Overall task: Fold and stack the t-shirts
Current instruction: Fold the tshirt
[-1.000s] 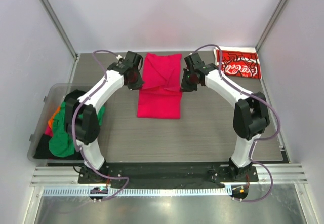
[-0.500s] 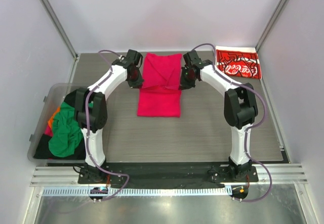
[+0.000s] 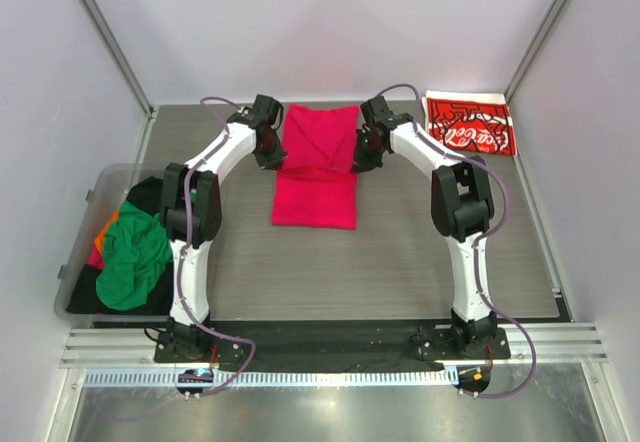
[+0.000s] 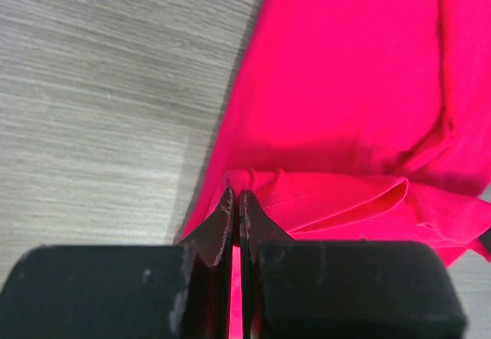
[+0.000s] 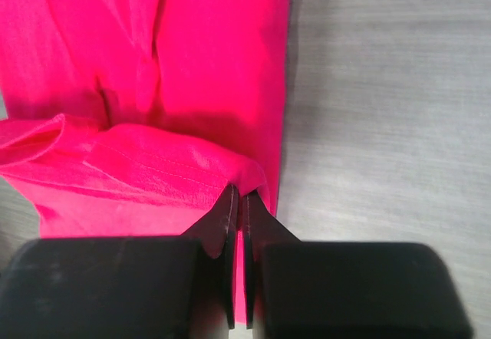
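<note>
Loose tees (image 3: 135,257) fill the clear plastic bin (image 3: 72,262) at eight o'clock. Toward twelve, left gripper (image 4: 235,201) and right gripper (image 5: 236,197) each pinch a hem corner of the plain crimson-pink cloth t-shirt (image 3: 316,202); one slipping could skew the fold.

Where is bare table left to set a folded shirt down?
Widest: the table strip between the pink shirt and the arm bases. Also right of the right arm, nearer than the Coca-Cola shirt. Crowded: the far strip, where the left pincer and right pincer pinch the pink shirt, and the heaped bin.
</note>
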{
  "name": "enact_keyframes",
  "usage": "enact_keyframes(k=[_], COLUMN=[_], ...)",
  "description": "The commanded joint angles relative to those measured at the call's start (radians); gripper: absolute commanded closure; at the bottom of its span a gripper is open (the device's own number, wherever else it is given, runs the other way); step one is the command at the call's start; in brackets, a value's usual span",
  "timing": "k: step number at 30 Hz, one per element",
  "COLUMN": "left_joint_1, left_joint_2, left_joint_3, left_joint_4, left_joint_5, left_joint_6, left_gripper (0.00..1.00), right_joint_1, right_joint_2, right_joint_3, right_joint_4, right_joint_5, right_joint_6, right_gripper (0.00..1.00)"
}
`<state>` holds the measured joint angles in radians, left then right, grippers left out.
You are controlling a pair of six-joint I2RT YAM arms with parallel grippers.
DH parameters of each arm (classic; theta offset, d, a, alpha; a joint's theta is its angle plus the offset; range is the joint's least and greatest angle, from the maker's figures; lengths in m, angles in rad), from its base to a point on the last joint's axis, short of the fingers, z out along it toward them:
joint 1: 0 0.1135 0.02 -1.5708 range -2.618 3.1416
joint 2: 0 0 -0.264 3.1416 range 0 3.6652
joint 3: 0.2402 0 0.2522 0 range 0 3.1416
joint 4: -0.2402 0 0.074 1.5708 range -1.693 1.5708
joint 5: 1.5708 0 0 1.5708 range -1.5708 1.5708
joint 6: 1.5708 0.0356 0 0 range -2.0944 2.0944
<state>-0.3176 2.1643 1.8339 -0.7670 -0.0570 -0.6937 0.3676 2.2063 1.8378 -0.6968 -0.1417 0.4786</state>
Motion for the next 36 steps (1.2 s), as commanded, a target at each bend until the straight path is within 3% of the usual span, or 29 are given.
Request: enact_keyframes(k=[1,2,3,4,5,6,8,9,14,19,23,28,36], left_joint_1=[0.026,0.038,0.046,0.052,0.058,0.067,0.072,0.075,0.075,0.077,0.075,0.075,0.078], left_joint_2=[0.034,0.067,0.068,0.104,0.118,0.129,0.118,0.097,-0.134,-0.363,-0.546,-0.748,-0.863], left_joint_3=[0.079,0.138,0.139,0.219,0.264,0.304,0.37,0.37,0.129,-0.204,-0.385,-0.576,-0.706], left_joint_4=[-0.011,-0.035,-0.057,-0.081,-0.11,-0.161,-0.204,-0.209,-0.152,-0.106,-0.118,-0.146,-0.149], left_joint_5=[0.014,0.034,0.043,0.052,0.052,0.08,0.075,0.069,0.081,0.095,0.069,-0.003,-0.033], left_joint_6=[0.02,0.023,0.025,0.028,0.037,0.043,0.069,0.075,0.086,0.105,0.135,0.184,0.238], left_gripper=[0.98,0.87,0.82,0.76,0.55,0.45,0.29,0.27,0.25,0.25,0.26,0.26,0.26], right_joint_1=[-0.019,-0.03,-0.035,-0.042,-0.048,-0.056,-0.058,-0.055,0.025,0.152,0.237,0.254,0.249], right_joint_2=[0.036,0.067,0.067,0.093,0.102,0.107,0.084,0.064,-0.121,-0.151,-0.082,0.051,0.199], right_joint_3=[0.107,0.168,0.202,0.24,0.311,0.342,0.376,0.361,0.123,0.014,0.053,0.146,0.317], right_joint_4=[-0.021,-0.052,-0.067,-0.084,-0.101,-0.133,-0.151,-0.152,-0.1,-0.063,-0.063,-0.081,-0.139], right_joint_5=[-0.013,-0.012,-0.012,-0.012,-0.01,-0.01,-0.012,-0.013,-0.022,-0.006,0.007,0.025,0.091], right_joint_6=[-0.032,-0.035,-0.038,-0.04,-0.038,-0.041,-0.049,-0.049,-0.051,-0.034,-0.023,-0.014,-0.043], right_gripper=[0.87,0.67,0.66,0.45,0.37,0.33,0.29,0.28,0.28,0.3,0.32,0.33,0.34])
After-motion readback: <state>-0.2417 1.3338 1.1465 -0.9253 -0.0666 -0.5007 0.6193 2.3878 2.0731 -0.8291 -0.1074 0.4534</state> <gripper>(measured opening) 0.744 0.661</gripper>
